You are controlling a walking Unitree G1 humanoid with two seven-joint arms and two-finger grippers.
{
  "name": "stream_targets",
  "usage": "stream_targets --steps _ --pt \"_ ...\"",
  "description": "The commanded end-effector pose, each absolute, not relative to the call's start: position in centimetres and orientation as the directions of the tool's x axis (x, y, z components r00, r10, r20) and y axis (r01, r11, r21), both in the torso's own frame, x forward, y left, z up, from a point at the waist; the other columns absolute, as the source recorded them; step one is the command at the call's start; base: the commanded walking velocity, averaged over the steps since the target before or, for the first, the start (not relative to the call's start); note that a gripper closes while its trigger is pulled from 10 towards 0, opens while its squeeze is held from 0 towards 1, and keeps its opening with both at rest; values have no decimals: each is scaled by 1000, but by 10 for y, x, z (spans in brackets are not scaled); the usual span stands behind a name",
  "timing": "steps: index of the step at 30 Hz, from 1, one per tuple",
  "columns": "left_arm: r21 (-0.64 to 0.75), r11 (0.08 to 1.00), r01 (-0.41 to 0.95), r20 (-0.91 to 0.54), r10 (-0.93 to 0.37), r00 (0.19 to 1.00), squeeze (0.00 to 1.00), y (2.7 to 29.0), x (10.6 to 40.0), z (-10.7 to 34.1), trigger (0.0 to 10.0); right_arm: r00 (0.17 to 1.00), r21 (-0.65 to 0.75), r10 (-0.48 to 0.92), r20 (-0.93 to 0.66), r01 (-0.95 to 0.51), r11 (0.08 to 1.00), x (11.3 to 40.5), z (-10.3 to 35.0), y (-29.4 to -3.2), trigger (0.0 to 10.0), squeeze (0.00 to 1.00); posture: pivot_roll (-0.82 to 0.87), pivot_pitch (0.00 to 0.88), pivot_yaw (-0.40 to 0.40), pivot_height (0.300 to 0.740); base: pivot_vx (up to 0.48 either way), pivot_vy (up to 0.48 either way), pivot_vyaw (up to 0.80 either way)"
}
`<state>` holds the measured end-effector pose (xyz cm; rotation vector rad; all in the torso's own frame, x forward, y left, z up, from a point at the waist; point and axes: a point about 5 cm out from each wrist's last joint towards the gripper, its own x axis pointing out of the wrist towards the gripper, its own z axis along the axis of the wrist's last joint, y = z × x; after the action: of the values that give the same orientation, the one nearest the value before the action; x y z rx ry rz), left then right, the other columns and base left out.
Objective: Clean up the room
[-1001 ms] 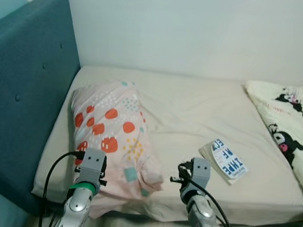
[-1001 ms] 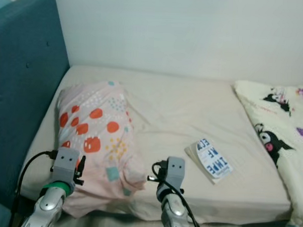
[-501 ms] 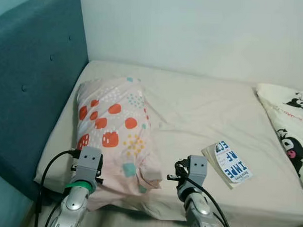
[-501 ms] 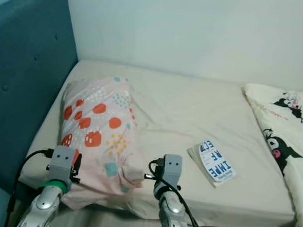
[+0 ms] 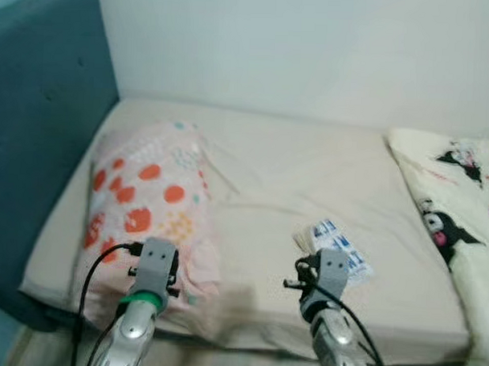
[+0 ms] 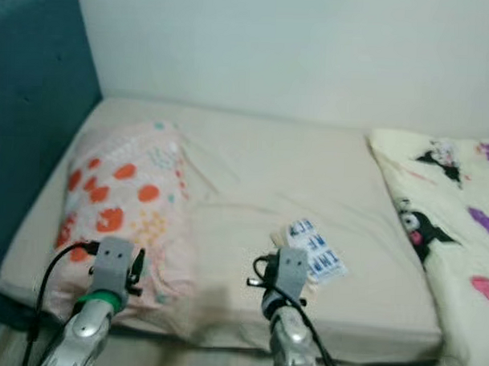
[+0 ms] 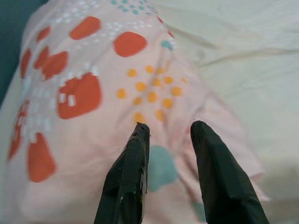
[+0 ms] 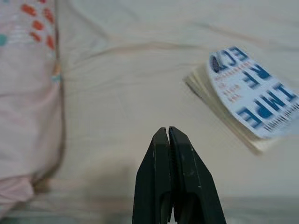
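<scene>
A pink pillow point(image 5: 147, 204) with red and yellow spots lies on the left of the beige bed point(image 5: 293, 177), by the teal headboard. A white book point(image 5: 339, 247) with blue lettering rests near the bed's front edge. My left gripper point(image 7: 169, 130) hovers open over the near end of the pillow point(image 7: 88, 93). My right gripper point(image 8: 167, 133) is shut and empty above the bare sheet, with the book point(image 8: 247, 100) a short way off to its side. Both wrists point(image 5: 155, 264) point(image 5: 331, 270) are held low in front of the bed.
A teal padded headboard point(image 5: 38, 103) stands along the left. A cream blanket point(image 5: 452, 222) with black cartoon figures covers the bed's right side. A pale wall point(image 5: 313, 49) runs behind the bed. Open sheet lies between pillow and book.
The head camera has shifted, so the whole scene sits further left and blurred. Both arms have moved level in front of the bed.
</scene>
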<state>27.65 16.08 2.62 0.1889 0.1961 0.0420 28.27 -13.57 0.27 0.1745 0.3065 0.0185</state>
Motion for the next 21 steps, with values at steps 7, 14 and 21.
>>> stream_targets --steps 7,14,21 --pt "175 984 -17 -206 53 977 0 158 274 22 10000 944 167 28 -330 29 985 276 -4 -140 10000 0 28 0 -25 740 0 -396 0" --pt "173 985 -25 -200 60 978 0 158 274 23 10000 943 167 29 -332 28 986 277 -4 -139 10000 0 28 0 -27 740 0 -392 0" --pt "111 992 -64 -227 88 970 0 163 274 21 10000 943 167 29 -331 28 986 277 -4 -139 10000 0 28 0 -26 740 0 4 0"
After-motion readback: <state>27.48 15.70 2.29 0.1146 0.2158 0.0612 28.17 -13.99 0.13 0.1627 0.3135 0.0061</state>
